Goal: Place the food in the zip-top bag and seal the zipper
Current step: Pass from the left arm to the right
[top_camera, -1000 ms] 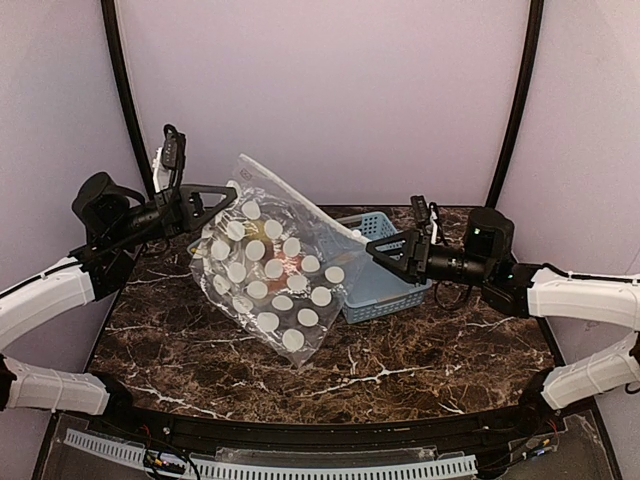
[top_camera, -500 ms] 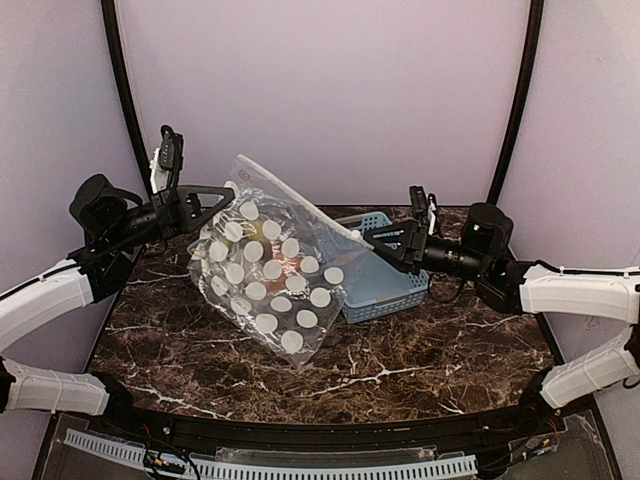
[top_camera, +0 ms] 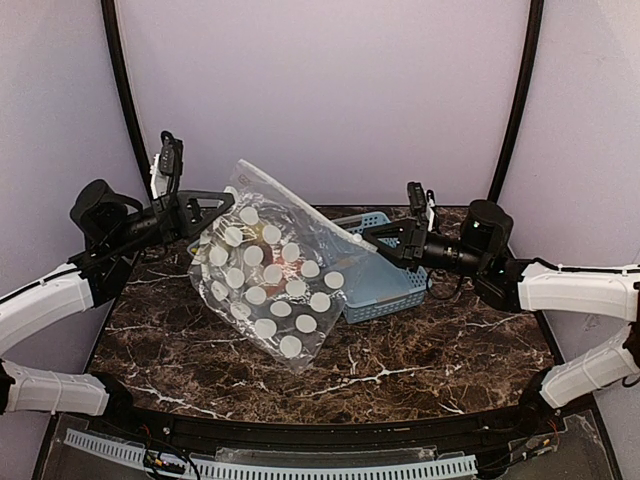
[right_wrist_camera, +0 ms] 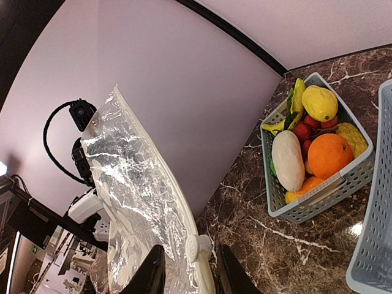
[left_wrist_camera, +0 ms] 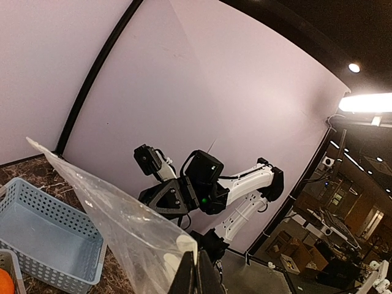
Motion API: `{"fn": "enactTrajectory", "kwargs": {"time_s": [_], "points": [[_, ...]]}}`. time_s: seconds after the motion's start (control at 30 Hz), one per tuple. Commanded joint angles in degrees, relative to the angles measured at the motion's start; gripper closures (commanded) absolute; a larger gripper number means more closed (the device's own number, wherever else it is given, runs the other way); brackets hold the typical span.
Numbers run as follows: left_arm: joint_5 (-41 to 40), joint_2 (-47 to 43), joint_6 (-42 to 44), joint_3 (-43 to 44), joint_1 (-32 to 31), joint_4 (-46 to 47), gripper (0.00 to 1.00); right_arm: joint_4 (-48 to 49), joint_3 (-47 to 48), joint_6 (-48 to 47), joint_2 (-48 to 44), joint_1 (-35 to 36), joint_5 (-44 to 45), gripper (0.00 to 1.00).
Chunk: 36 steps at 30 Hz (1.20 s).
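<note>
Closer now: the right gripper (top_camera: 368, 238) has been brought left to the bag's right edge since a second ago, and its jaws have been narrowed. The zip-top bag (top_camera: 270, 270) is held up over the far left of the table (top_camera: 420, 350), slanting down to the right. Its top left corner is pinched by the left gripper (top_camera: 220, 200), jaws pressed together on the plastic. Clear, crinkled, white-dotted film is seen, and the bag looks empty. The white slider tab (right_wrist_camera: 199, 248) of the zipper (top_camera: 298, 202) is bracketed by the right fingers, part spread, not visibly clamped. The food (right_wrist_camera: 315, 150) is seen piled in a basket (right_wrist_camera: 277, 211). Working the zipper, probably opening it, is judged the step in hand. A firm pinch on the tab is called for next, then a pull along the mouth edge.
</note>
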Motion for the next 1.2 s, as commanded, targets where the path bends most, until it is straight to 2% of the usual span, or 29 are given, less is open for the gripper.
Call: {"fn": "enactTrajectory", "kwargs": {"time_s": [0.0, 0.23, 0.63, 0.83, 1.17], "points": [[-0.5, -1.5, -0.2, -1.0, -0.2, 1.4, 0.99, 0.9, 1.2, -0.5, 0.0, 0.5, -1.3, 0.69], [-0.4, -2.2, -0.5, -1.1, -0.2, 1.7, 0.99, -0.7, -1.0, -0.5, -0.7, 0.5, 0.8, 0.63], [-0.4, -2.2, -0.6, -1.5, -0.2, 2.3, 0.99, 1.6, 0.1, 1.2, 1.5, 0.4, -2.2, 0.64], [-0.5, -2.3, -0.6, -2.1, -0.2, 2.3, 0.99, 2.7, 0.3, 1.9, 1.6, 0.5, -3.0, 0.72], [-1.2, -2.3, -0.3, -3.4, -0.2, 1.8, 0.99, 2.3, -0.4, 1.6, 0.0, 0.5, -2.8, 0.99]]}}
